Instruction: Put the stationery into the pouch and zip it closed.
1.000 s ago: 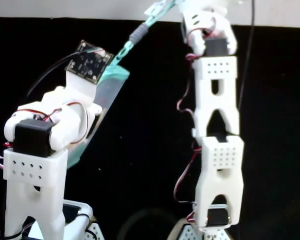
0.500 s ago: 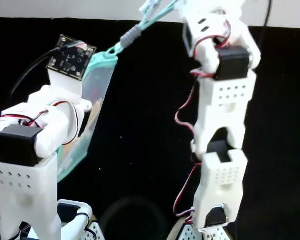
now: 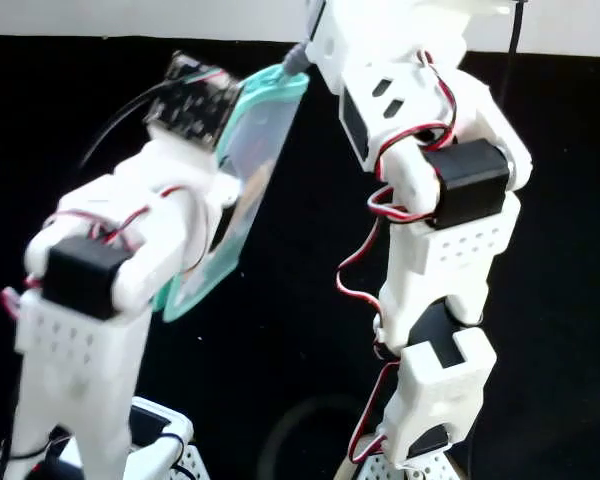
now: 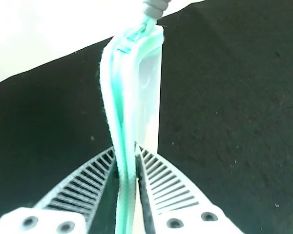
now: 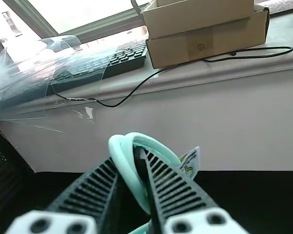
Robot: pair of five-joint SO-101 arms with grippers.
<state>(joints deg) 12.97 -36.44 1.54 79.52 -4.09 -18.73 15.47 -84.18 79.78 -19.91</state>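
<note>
A translucent pouch (image 3: 248,170) with teal edging hangs tilted above the black table, held up in the air. My left gripper (image 4: 128,168) is shut on the pouch's teal zipper edge (image 4: 118,112), with the pouch body reaching away from the fingers. At the pouch's far corner sits a grey bead (image 4: 155,7) on the teal pull cord. My right gripper (image 5: 139,163) is shut on a loop of that teal cord (image 5: 136,146), with a small tag (image 5: 189,161) beside it. In the high view the right arm (image 3: 430,180) stands close to the pouch's top corner. What lies inside the pouch is too unclear to tell.
Black cloth (image 3: 300,300) covers the table beneath both arms. Behind runs a white ledge (image 5: 195,78) with cardboard boxes (image 5: 205,24), a keyboard (image 5: 122,53) and a black cable (image 5: 224,56). The arm bases (image 3: 160,440) stand at the near edge.
The left arm swung right with the pouch. The right arm came down and nearer, so the stretched cord between them shortened and the grey bead now sits at the pouch's corner.
</note>
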